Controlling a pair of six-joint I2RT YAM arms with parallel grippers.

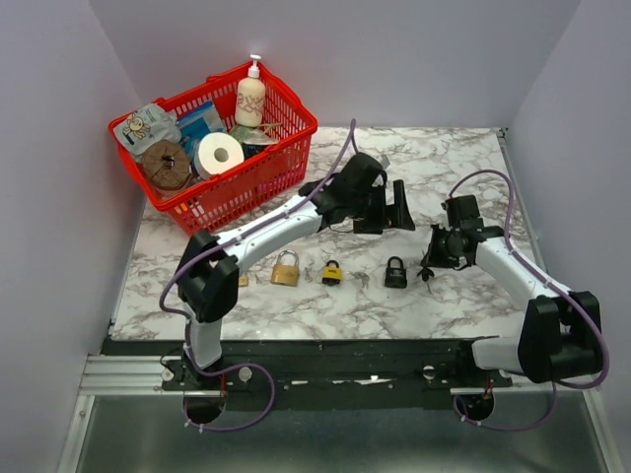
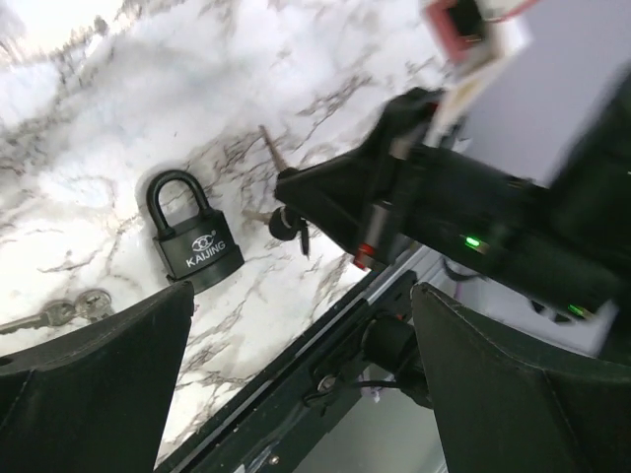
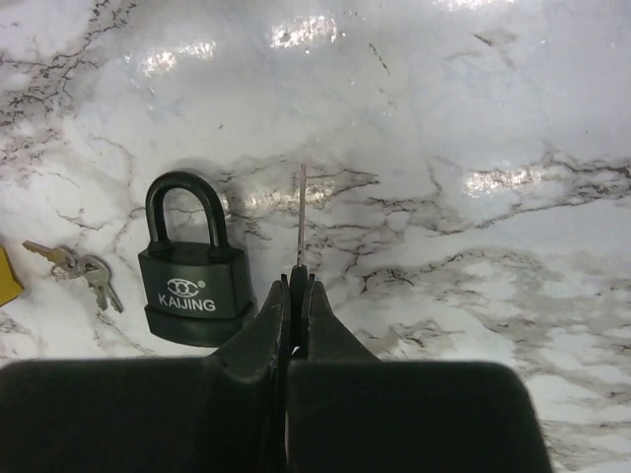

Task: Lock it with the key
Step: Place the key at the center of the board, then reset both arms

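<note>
1. Closest to your right wrist camera, the right gripper (image 3: 299,286) is clenched on the key (image 3: 301,212), whose blade sticks out past the fingertips over the marble table (image 3: 473,118).
2. You'll find the black padlock (image 3: 192,271) lying flat just left of that key, near it but not touching.
3. Your left gripper (image 1: 397,209) hangs above the table beyond the black padlock, jaws spread wide and holding nothing.
4. Left of the black padlock lies a loose bunch of keys (image 3: 84,268). Further left in the row you have a small padlock (image 1: 331,273) and a brass padlock (image 1: 286,269).
5. Your red basket (image 1: 276,163) sits at the far left.
</note>
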